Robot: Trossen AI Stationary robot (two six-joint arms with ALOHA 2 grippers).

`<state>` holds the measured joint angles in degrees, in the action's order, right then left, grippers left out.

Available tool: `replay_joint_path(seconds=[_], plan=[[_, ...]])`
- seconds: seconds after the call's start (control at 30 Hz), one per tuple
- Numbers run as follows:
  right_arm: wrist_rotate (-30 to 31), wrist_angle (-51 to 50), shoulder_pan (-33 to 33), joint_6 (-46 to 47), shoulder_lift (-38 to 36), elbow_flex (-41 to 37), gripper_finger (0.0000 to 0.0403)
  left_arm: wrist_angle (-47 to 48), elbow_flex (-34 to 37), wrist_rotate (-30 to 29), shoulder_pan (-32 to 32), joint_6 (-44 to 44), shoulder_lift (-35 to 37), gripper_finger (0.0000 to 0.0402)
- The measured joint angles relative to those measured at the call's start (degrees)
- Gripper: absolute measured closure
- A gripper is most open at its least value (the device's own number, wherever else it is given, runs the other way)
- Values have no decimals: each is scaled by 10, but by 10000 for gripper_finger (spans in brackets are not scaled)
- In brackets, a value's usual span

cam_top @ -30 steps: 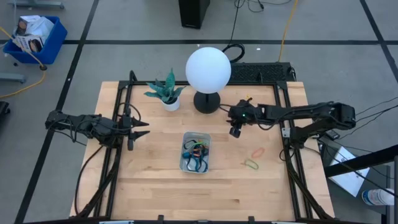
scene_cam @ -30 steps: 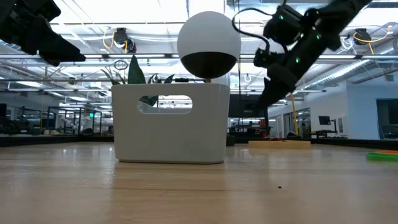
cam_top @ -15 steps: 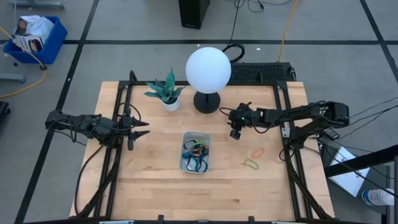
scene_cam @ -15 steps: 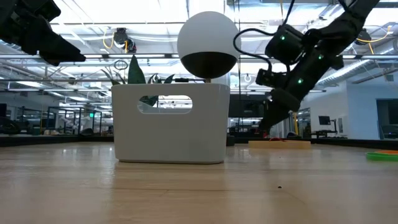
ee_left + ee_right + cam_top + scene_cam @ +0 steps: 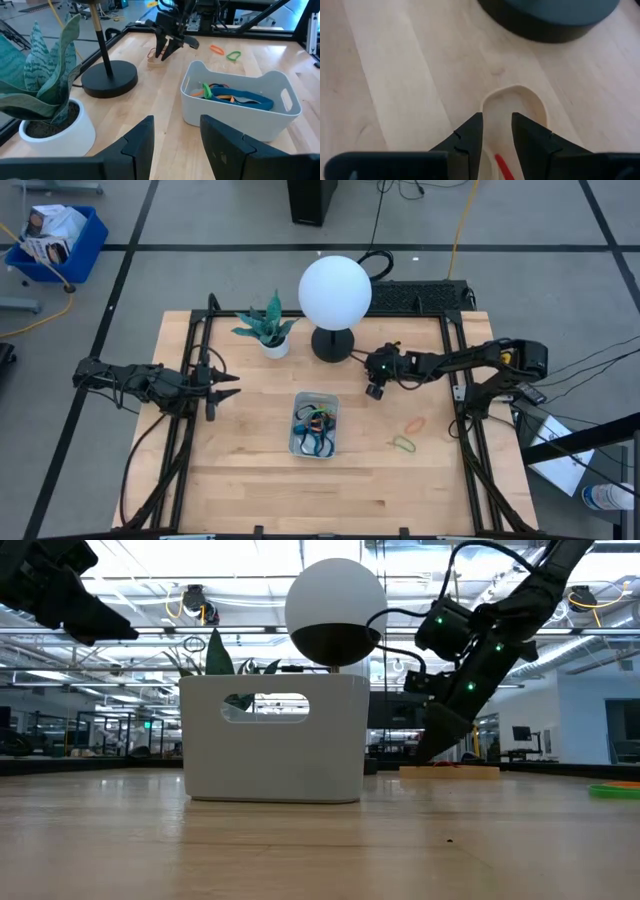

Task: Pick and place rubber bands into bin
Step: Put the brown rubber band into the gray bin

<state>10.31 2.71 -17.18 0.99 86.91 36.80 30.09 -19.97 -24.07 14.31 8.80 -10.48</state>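
The white bin (image 5: 296, 442) stands mid-table with several coloured rubber bands (image 5: 315, 425) inside; it also shows in the left wrist view (image 5: 240, 122). A tan rubber band (image 5: 512, 88) lies flat on the table beside the lamp base (image 5: 333, 345). My right gripper (image 5: 497, 131) points down just over this band's near end, its fingers a little apart; a red strip (image 5: 503, 169) shows between them. The left wrist view shows it there too (image 5: 166, 52). An orange band (image 5: 414, 423) and a green band (image 5: 403, 444) lie on the table right of the bin. My left gripper (image 5: 228, 385) waits open at the table's left. My right gripper comes at the tan band from above, one finger (image 5: 470, 135) on either side of the loop's near end. I cannot tell whether the fingertips touch the band or the table.
A lamp with a white globe (image 5: 335, 290) stands at the far middle, and a potted plant (image 5: 268, 330) stands left of it. Black frame rails run along the table's left and right sides. Bare wood lies in front of the bin.
My right gripper has gone down toward the table beside the lamp base and a little toward the table's left edge, ending just over the tan band.
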Motion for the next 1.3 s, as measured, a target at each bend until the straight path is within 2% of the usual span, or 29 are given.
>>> replay_joint_path(seconds=[0.2,0.77,0.9,1.1,1.3], plan=[[-43,1,-9,1,0,0,306,2,0,0,0,-1,0,236],[-62,5,-24,1,37,2,313,1,0,-2,0,-10,0,236],[-73,8,-24,8,46,2,330,1,0,-2,0,-10,0,236],[-75,5,-23,13,48,2,392,2,0,-2,0,-8,0,236],[-74,3,-23,14,48,2,394,2,0,-2,0,-9,0,236]])
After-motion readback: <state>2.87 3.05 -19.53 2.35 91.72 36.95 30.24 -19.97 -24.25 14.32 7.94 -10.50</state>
